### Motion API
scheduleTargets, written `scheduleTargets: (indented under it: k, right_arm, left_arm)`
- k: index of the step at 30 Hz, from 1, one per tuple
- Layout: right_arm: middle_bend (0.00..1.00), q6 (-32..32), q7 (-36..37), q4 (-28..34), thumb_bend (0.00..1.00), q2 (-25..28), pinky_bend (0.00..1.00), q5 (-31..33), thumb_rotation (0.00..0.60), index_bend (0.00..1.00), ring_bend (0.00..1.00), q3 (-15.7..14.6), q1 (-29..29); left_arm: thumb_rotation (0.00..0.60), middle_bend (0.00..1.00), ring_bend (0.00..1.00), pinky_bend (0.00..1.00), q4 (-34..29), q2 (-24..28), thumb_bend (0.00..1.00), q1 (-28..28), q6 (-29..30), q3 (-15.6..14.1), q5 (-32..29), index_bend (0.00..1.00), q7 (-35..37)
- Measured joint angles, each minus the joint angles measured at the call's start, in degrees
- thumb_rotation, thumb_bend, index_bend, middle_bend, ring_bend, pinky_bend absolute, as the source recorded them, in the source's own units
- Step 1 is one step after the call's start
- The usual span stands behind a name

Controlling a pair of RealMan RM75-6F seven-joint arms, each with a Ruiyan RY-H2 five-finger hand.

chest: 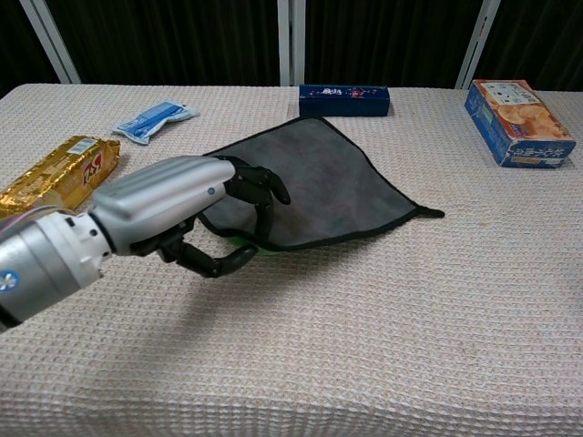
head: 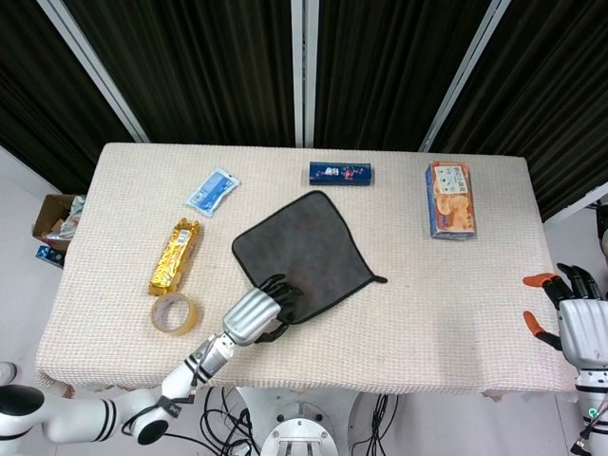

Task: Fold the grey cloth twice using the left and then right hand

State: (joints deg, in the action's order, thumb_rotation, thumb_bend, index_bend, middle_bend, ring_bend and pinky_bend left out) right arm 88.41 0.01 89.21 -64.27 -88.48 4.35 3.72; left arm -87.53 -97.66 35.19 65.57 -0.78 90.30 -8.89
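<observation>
The grey cloth (head: 309,245) lies near the middle of the table, with one corner pointing right. My left hand (head: 255,315) is at its near corner, fingers curled around the edge. In the chest view the left hand (chest: 182,214) is raised off the table and pinches the cloth (chest: 319,177) at that corner, which is lifted off the surface. My right hand (head: 575,318) hovers past the table's right edge, away from the cloth, its fingers apart and holding nothing.
A gold packet (head: 174,255) and a tape roll (head: 175,313) lie left of the cloth. A blue-white pouch (head: 212,190), a dark blue box (head: 339,173) and a snack box (head: 449,198) sit along the back of the table.
</observation>
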Motion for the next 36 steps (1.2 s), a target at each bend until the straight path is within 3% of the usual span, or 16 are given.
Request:
scheduleTargets:
  k: [6,10,12,18,24,28,36]
  right_arm:
    - [0.31,0.3,0.1,0.0,0.18,-0.1,0.13,-0.4,0.6,0.37,0.13,-0.1,0.0]
    - [0.31,0.4,0.6,-0.3,0.18,-0.1,0.13,-0.4,0.6,0.37,0.13,-0.2,-0.1]
    - [0.31,0.6,0.8,-0.5,0.18,-0.1,0.12,-0.4,0.6,0.37,0.13,-0.2,-0.2]
    - [0.31,1.1,1.3,-0.8,0.18,0.0,0.12,-0.3,0.6,0.37,0.13,-0.2,-0.6]
    - [0.31,1.5,1.5,-0.9,0.18,0.2,0.12,0.3,0.6,0.37,0.13,-0.3,-1.3]
    - [0.31,1.6,1.5,-0.8,0.18,0.5,0.11,0.8,0.6,0.37,0.13,-0.2,-1.6]
    - [0.31,1.2,0.7,0.0,0.18,1.0,0.11,1.4,0.6,0.37,0.13,0.0,-1.6]
  left_arm:
    - [0.6,0.23,0.22,0.13,-8.2,6.0,0.56,-1.5,0.3,-3.7,1.9,0.67,-1.7]
    - [0.6,0.23,0.21,0.13,-10.8,8.3,0.56,-1.0,-1.6,-3.3,1.4,0.66,-2.2]
    - [0.6,0.23,0.21,0.13,-10.7,8.4,0.56,-0.1,-2.8,-1.9,0.5,0.66,-2.7]
    - [0.6,0.23,0.21,0.13,-8.6,7.9,0.56,5.4,-10.1,5.9,-6.7,0.65,-4.5]
    - [0.6,0.22,0.21,0.13,-0.4,6.0,0.56,13.5,-19.9,14.1,-18.3,0.64,-5.4]
    - [0.6,0.22,0.21,0.13,5.9,4.3,0.56,17.8,-24.2,16.7,-24.1,0.64,-6.2]
    - [0.6,0.22,0.2,0.13,17.5,0.1,0.56,25.4,-29.9,18.8,-32.0,0.64,-8.5]
